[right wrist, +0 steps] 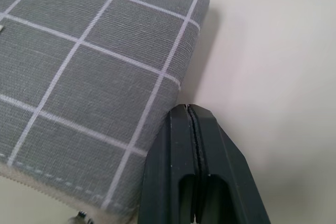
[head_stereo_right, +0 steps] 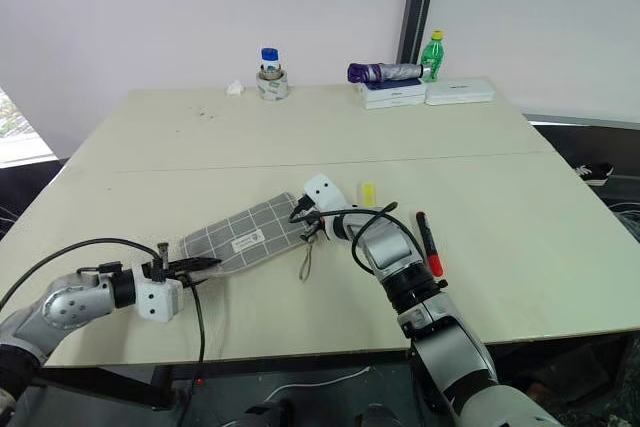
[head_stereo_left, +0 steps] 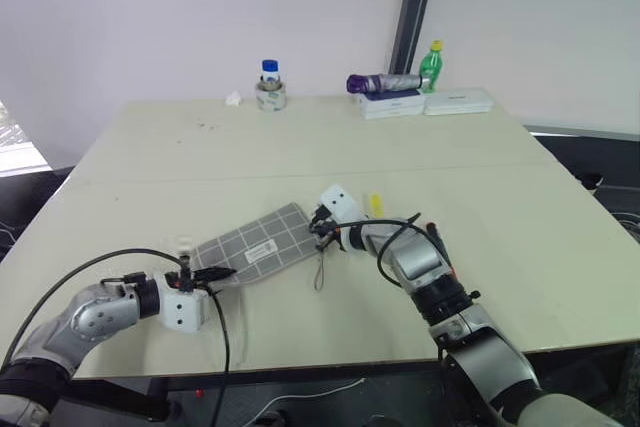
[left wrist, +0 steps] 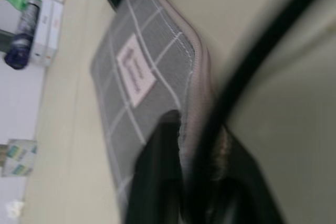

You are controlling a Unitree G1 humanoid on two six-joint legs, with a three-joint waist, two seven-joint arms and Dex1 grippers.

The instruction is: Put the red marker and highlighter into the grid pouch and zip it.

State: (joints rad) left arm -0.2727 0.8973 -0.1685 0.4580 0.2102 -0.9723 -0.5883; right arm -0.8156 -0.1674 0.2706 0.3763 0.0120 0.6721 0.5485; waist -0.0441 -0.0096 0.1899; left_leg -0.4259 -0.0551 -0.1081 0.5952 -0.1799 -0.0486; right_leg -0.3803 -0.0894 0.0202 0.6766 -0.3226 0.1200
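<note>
Table: one pouch, two pens.

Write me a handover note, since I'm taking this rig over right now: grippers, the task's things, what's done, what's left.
Left gripper: shut on the near end of the grid pouch.
Right gripper: shut at the pouch's far end, by the zip; what it pinches is unclear.
Red marker and highlighter: loose on the table, right of the pouch.
Done: nothing packed.
Left: open the pouch if needed, load both pens, zip it.
</note>
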